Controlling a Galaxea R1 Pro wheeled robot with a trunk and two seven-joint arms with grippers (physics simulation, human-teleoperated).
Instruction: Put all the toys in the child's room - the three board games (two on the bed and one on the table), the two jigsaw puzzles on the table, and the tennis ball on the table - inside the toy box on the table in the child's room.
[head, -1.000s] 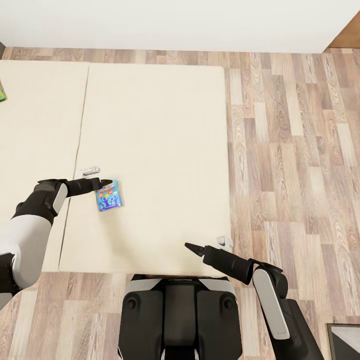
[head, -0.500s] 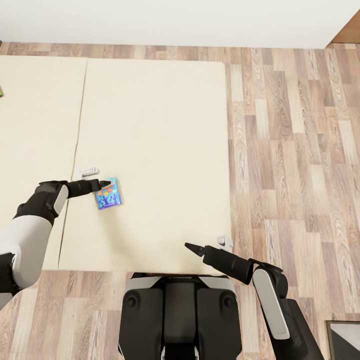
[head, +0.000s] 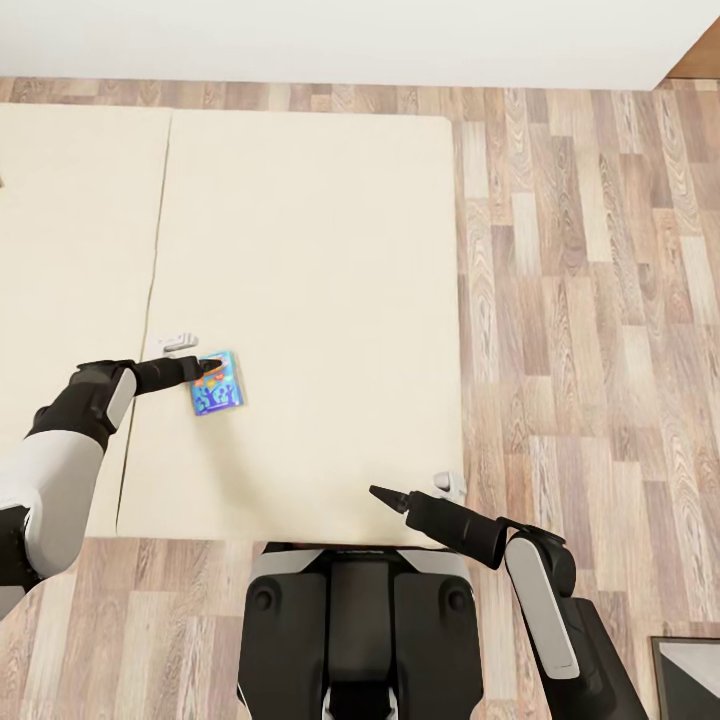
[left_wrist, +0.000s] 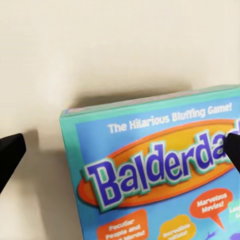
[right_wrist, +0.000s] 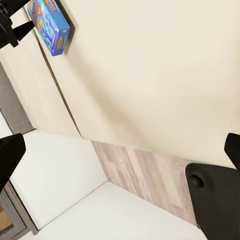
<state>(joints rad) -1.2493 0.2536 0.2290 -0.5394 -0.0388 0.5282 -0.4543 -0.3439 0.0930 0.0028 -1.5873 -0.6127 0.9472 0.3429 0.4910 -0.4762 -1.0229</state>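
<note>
While flat, board game (left_wrist: 165, 175) seemingly spans both fingers (left_wrist: 10, 152).

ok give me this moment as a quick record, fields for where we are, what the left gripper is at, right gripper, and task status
place: at the bed, wood floor beside it
target: blue board game flat on the mattress
left gripper: open, over the game's far end, one fingertip beside the box, the other over it
right gripper: open, empty, over the bed's near edge
task status: game not lifted
</note>
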